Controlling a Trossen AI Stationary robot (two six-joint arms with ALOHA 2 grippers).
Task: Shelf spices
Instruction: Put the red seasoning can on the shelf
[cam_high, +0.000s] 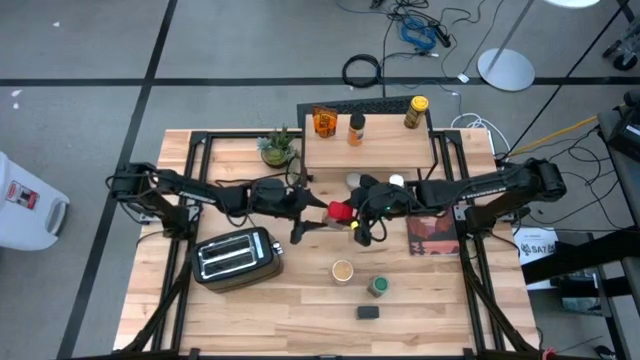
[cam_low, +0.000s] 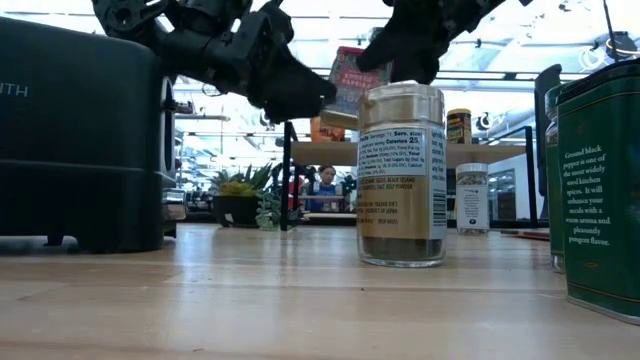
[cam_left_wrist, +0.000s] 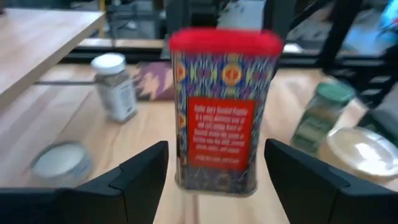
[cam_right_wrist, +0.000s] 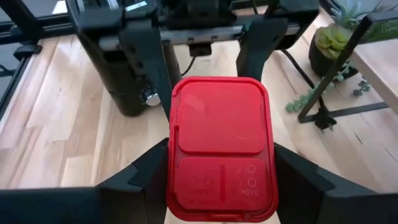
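right gripper (cam_right_wrist: 217, 186): clamped on the red-lidded patterned rectangular spice tin (cam_right_wrist: 221, 146), fingers on both sides, tin held above the table
left gripper (cam_left_wrist: 214, 177): fingers spread wide, facing the tin, not touching it
shelf (cam_high: 368, 148): light wood rack just behind both grippers, three jars on top

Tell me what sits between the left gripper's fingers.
The red-lidded tin, in the left wrist view; fingers stand clear, while the right gripper clamps it.
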